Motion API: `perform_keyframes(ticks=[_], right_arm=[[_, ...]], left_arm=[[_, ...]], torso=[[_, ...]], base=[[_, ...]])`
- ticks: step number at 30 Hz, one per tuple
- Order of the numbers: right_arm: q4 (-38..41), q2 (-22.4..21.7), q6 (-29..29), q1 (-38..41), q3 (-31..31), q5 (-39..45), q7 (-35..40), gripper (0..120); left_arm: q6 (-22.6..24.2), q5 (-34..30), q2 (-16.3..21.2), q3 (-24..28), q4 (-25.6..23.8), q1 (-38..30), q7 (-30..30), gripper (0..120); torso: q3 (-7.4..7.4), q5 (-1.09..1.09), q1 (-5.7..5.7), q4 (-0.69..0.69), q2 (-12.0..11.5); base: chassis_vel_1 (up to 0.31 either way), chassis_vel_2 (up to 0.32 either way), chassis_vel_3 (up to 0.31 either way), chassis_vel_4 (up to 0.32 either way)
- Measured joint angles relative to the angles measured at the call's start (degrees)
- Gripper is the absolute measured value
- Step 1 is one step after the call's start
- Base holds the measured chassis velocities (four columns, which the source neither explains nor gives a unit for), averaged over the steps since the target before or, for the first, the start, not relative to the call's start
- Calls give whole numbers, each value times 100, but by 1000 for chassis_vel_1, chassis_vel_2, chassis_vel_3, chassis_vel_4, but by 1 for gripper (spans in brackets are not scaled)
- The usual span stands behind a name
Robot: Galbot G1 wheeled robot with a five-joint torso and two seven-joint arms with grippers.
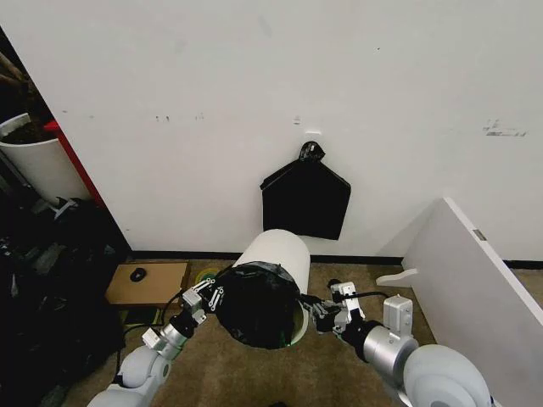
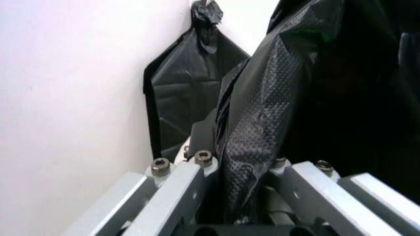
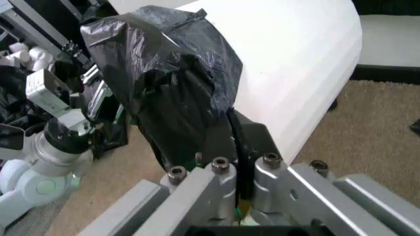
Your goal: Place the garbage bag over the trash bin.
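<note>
Pinching a fold of thin, crinkly, glossy black plastic garbage bag [image 2: 262,123] between its metal fingers [image 2: 190,172], the left gripper [image 1: 206,297] is closed on the film at the left side of the bin's mouth. Across from it, the right gripper [image 1: 322,312] has its fingers [image 3: 220,169] pressed onto the bag's edge right against the bin's wall, as the right wrist view shows. Gripping opposite sides like this keeps the opening stretched wide, which looks like the reason for the two-handed hold.

Between them the round white plastic bucket-like trash bin [image 1: 276,248] is tilted with its mouth toward the robot, low over the brown carpet [image 1: 229,373]. The bag [image 1: 254,303] covers that mouth and bunches around the rim, while most of the white wall remains bare, so I judge the cover only partly drawn on.

Behind, a flat squarish black bundle [image 1: 305,199] knotted at its top hangs on the white wall [image 1: 254,85], apart from the work.
</note>
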Motion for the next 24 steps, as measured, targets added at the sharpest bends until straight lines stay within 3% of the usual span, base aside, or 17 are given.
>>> perform_keyframes(ticks=[24], right_arm=[[-155,-145,-9,-13,172,-546,-201,0]], left_arm=[[9,-19,50,-82,-122,156,58,0]], torso=[[0,0,0,0,0]], base=[[0,0,0,0]])
